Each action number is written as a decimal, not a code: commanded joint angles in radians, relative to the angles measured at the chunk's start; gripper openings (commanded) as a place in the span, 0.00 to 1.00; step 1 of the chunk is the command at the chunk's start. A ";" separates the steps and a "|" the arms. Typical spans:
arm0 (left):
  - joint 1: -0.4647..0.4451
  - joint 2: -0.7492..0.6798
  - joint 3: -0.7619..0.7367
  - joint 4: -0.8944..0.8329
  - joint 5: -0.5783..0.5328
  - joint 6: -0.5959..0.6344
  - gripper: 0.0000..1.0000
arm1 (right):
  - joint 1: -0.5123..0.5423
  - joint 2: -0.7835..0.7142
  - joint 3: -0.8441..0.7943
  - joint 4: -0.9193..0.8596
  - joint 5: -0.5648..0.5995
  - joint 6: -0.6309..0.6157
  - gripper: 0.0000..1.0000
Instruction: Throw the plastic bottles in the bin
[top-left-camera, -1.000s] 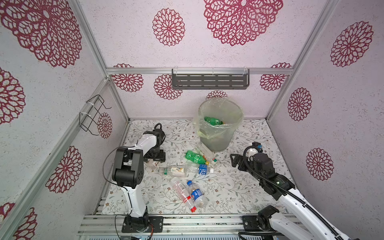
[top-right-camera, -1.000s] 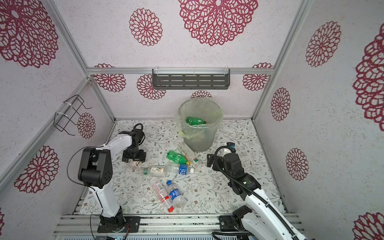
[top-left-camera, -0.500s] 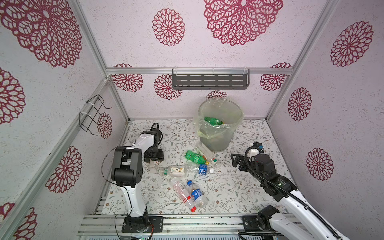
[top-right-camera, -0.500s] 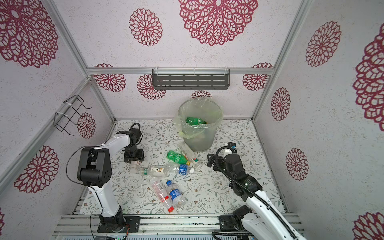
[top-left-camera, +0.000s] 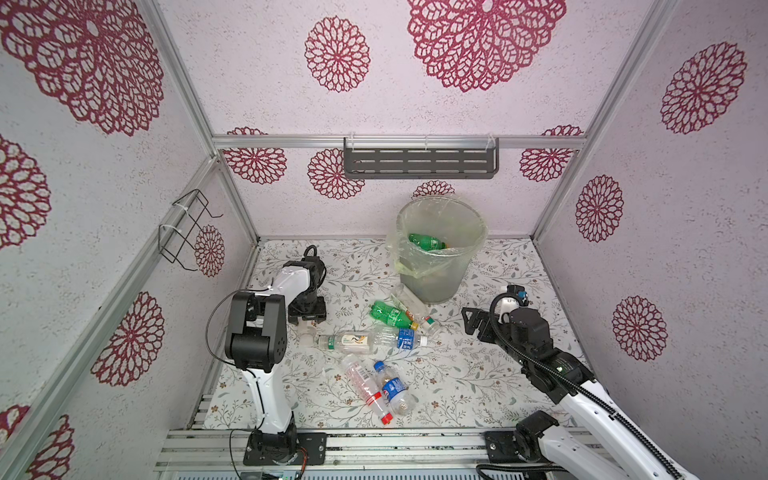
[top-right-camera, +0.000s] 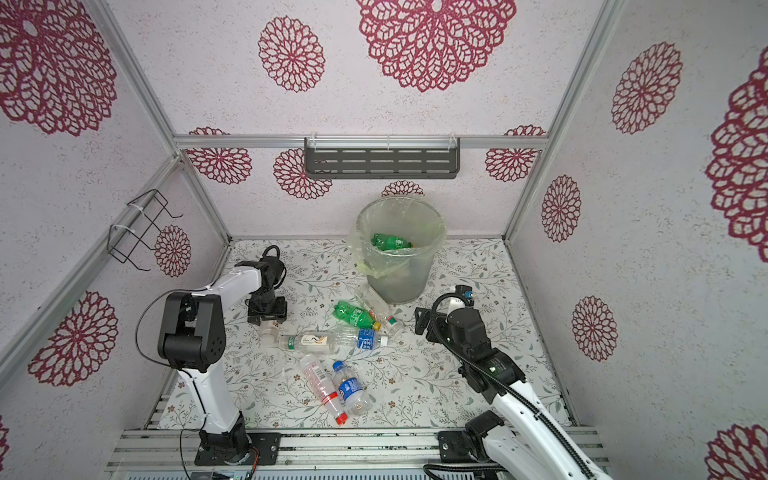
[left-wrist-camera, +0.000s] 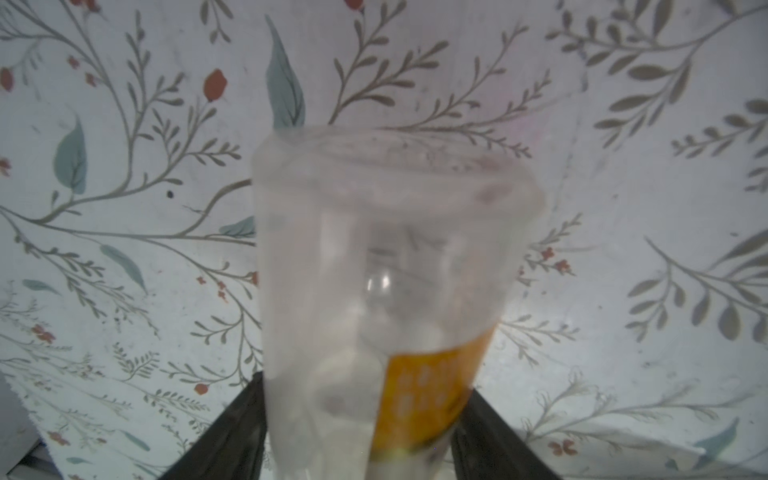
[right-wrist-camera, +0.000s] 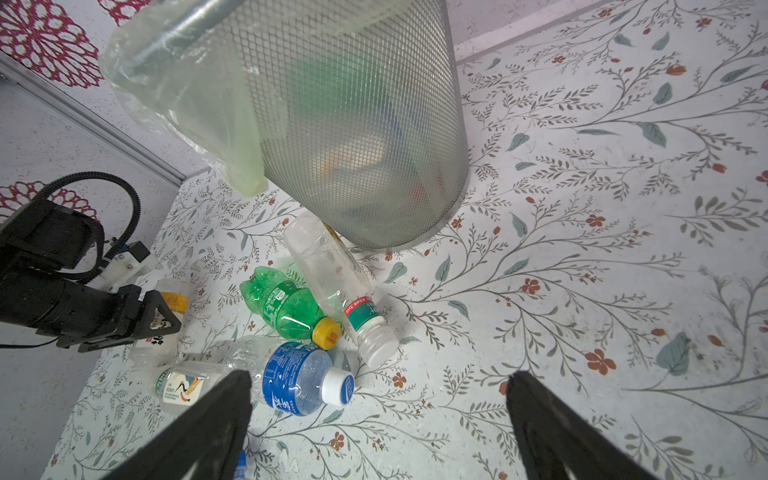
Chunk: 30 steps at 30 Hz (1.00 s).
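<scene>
Floral table (top-left-camera: 478, 374) is littered with plastic bottles (top-left-camera: 390, 314); bin (top-left-camera: 436, 282) part-filled; orange-labelled bottle (left-wrist-camera: 386, 249) is between left gripper's part-open fingers, right gripper (right-wrist-camera: 378, 376) spread.

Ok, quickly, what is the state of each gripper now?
Left gripper: part open, closing around a clear orange-label bottle.
Right gripper: open, holding nothing.

The flowery tabletop (top-left-camera: 478, 374) carries the mesh bin (top-left-camera: 436, 282) upright at the back (bag-lined). Before it lie a green bottle (top-left-camera: 390, 314), a blue-labelled bottle (top-left-camera: 401, 337) and a white-labelled bottle (top-left-camera: 349, 340); nearer the front, a red-capped bottle (top-left-camera: 365, 384) touches a blue-capped bottle (top-left-camera: 394, 390).
</scene>
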 joint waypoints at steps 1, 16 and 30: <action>0.005 0.023 0.003 0.002 -0.038 -0.008 0.72 | -0.005 -0.003 0.010 0.004 0.000 0.002 0.99; 0.006 0.003 0.009 0.012 -0.035 -0.015 0.54 | -0.004 -0.006 -0.002 0.007 0.001 -0.002 0.99; 0.013 -0.091 0.002 0.023 0.032 -0.026 0.46 | -0.005 -0.024 -0.022 -0.039 0.047 -0.015 0.99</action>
